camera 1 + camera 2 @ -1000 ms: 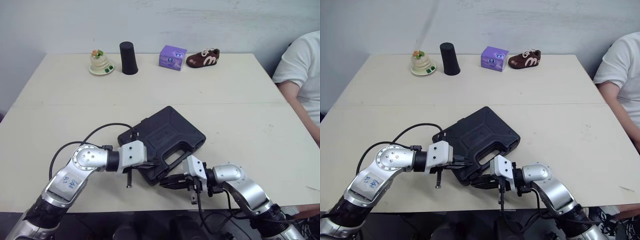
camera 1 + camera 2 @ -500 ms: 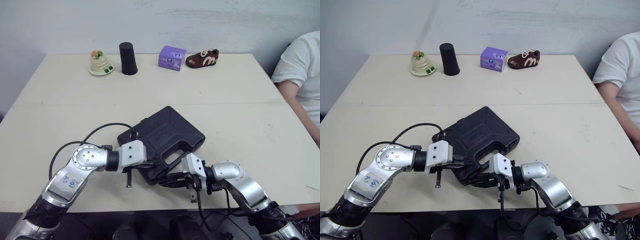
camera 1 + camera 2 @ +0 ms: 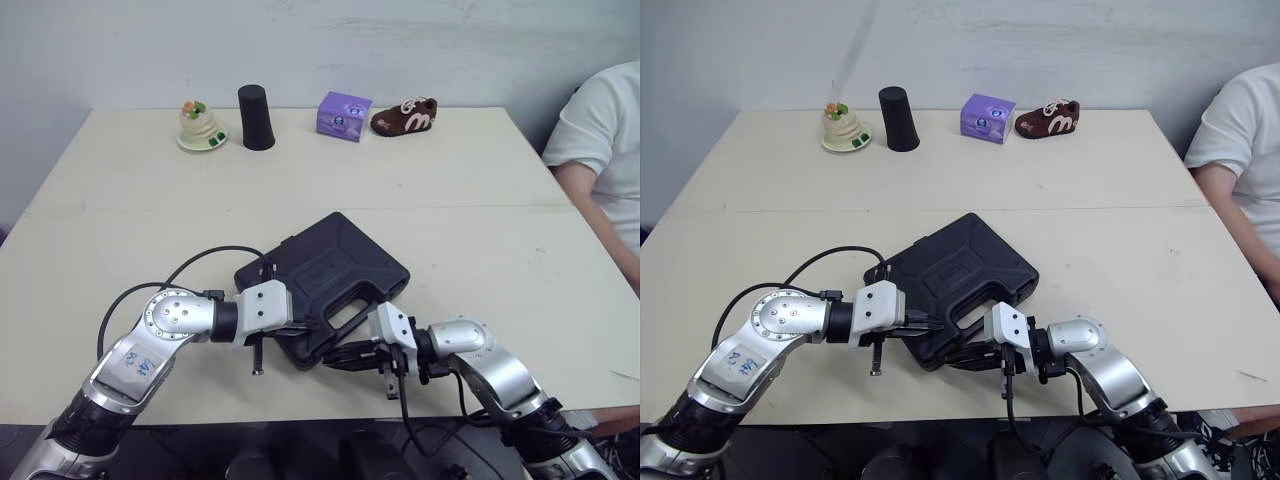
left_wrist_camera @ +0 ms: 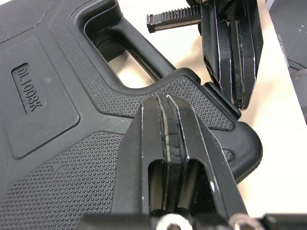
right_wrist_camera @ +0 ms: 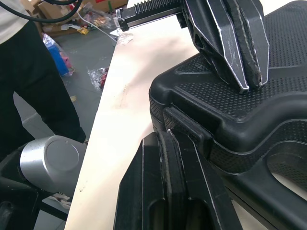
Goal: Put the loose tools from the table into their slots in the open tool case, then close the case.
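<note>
The black tool case [image 3: 335, 268] lies closed at the table's middle, handle toward me. My left gripper [image 3: 308, 324] is shut, its tips resting on the lid's near corner beside the handle; the left wrist view shows its fingers [image 4: 166, 125] pressed together on the pebbled lid [image 4: 57, 143]. My right gripper [image 3: 336, 358] is shut and empty, low at the case's front edge, with its tips [image 5: 167, 142] against a latch [image 5: 188, 125]. The two grippers are almost touching at that corner. No loose tools are in sight.
Along the far edge stand a white ornament [image 3: 203, 126], a black cup [image 3: 256, 117], a purple box [image 3: 344, 115] and a brown shoe [image 3: 405, 115]. A person in a white shirt [image 3: 600, 140] sits at the right. The table's front edge lies just below both grippers.
My right wrist has shifted slightly to the right while its tips stay at the case's front edge. The left gripper and the case have not moved.
</note>
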Controlling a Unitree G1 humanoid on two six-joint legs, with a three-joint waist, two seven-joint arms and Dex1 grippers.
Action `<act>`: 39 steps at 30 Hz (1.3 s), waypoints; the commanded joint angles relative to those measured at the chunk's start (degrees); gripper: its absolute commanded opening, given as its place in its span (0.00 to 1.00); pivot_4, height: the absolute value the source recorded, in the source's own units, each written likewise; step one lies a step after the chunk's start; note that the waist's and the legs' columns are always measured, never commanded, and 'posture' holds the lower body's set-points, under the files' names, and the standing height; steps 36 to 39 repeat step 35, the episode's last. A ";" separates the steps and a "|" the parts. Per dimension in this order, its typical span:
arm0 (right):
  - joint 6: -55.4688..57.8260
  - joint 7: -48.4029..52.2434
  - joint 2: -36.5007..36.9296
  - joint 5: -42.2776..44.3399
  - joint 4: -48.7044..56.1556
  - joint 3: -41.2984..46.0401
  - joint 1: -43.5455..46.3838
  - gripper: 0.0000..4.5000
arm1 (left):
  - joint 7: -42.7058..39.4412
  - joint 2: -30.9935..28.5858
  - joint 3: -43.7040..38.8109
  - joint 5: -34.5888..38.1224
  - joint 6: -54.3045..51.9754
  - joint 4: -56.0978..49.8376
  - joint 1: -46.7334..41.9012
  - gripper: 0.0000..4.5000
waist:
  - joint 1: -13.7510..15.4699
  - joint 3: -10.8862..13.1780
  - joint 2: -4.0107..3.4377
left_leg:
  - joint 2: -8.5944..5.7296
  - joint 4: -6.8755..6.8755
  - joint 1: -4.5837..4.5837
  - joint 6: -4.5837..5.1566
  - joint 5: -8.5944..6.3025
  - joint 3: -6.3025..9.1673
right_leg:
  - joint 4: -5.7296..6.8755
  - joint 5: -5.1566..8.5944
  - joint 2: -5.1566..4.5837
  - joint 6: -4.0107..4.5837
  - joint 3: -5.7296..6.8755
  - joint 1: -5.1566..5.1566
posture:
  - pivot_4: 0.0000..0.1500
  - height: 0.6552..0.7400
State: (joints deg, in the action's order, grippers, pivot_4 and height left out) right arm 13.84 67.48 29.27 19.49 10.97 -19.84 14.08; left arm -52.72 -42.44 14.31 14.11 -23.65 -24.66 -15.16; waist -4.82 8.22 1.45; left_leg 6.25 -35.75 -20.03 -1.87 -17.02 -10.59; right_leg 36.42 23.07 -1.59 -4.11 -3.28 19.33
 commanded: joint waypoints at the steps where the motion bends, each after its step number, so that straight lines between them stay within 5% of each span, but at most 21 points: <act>1: -0.37 -0.94 -0.50 1.08 1.27 2.06 1.28 0.01 | -1.66 -2.84 6.05 -4.74 -4.92 8.24 4.85 0.00 | 0.00 0.00 0.00 | 0.00 0.01 0.00 0.01 0.00 0.00 | 0.00 0.00 0.00 0.00 0.00 0.00 | 1.00 1.00; 5: 0.48 3.17 6.21 2.62 4.33 5.11 0.64 0.01 | -0.26 1.22 -2.61 -1.33 11.16 7.84 5.67 0.00 | -0.04 0.16 -0.22 | -0.02 0.04 0.00 0.02 0.01 0.00 | 0.00 0.00 -0.04 0.02 0.00 0.03 | 1.00 1.00; 9: 1.01 5.70 12.79 5.68 5.68 10.76 -0.76 0.01 | 0.55 2.36 -13.87 6.32 13.03 3.90 8.75 0.00 | 0.21 1.14 -0.01 | -0.11 0.07 -0.33 0.06 0.03 0.01 | -0.09 -0.04 -0.15 -0.03 0.07 0.39 | 1.00 1.00; 11: 6.38 4.97 15.11 9.95 6.05 14.79 -0.76 0.15 | 0.73 0.80 -18.80 9.05 10.94 1.52 11.77 0.00 | 0.10 1.30 0.10 | 0.02 0.07 -0.55 -0.04 0.08 0.08 | -0.18 -0.01 0.05 0.00 0.09 0.59 | 1.00 1.00; 16: 4.91 3.71 22.31 6.45 -0.81 22.66 2.41 0.59 | 5.50 -0.98 -38.35 12.71 6.42 -3.96 22.89 0.35 | 0.02 1.98 0.00 | -0.08 -0.04 -1.47 -0.10 -0.02 0.41 | -0.32 0.01 0.13 -0.12 -0.06 1.46 | 1.00 1.00; 20: -4.17 4.29 26.36 0.32 -13.04 24.55 6.55 1.00 | 10.44 0.27 -50.80 10.69 2.06 -3.88 31.45 0.74 | -0.01 2.63 0.12 | -0.14 -0.33 -1.51 -0.07 -0.18 0.46 | -0.36 -0.01 0.08 -0.27 -0.10 1.38 | 1.00 1.00; 23: -13.28 3.18 27.18 -4.63 -25.77 24.38 14.31 1.00 | 9.60 1.95 -58.44 9.09 4.05 1.17 39.65 0.99 | -0.48 2.80 0.07 | -0.16 -0.38 -1.48 -0.06 -0.18 0.38 | -0.36 -0.03 0.09 -0.32 -0.15 1.38 | 1.00 1.00; 31: -27.12 1.87 23.01 -10.29 -43.64 22.07 26.23 1.00 | 11.29 2.06 -63.81 4.41 14.68 11.30 41.39 0.99 | -0.29 2.99 0.07 | -0.14 -0.45 -1.28 -0.15 -0.08 0.33 | -0.07 -0.02 0.12 -0.29 -0.13 1.33 | 1.00 1.00; 39: -32.10 -0.73 19.57 -12.30 -48.77 21.62 28.78 1.00 | 12.04 2.47 -62.88 4.36 15.44 10.65 40.26 0.99 | -0.37 2.99 0.07 | -0.22 -0.50 -1.27 -0.11 -0.08 0.26 | 0.07 -0.03 0.04 -0.32 -0.17 1.34 | 1.00 1.00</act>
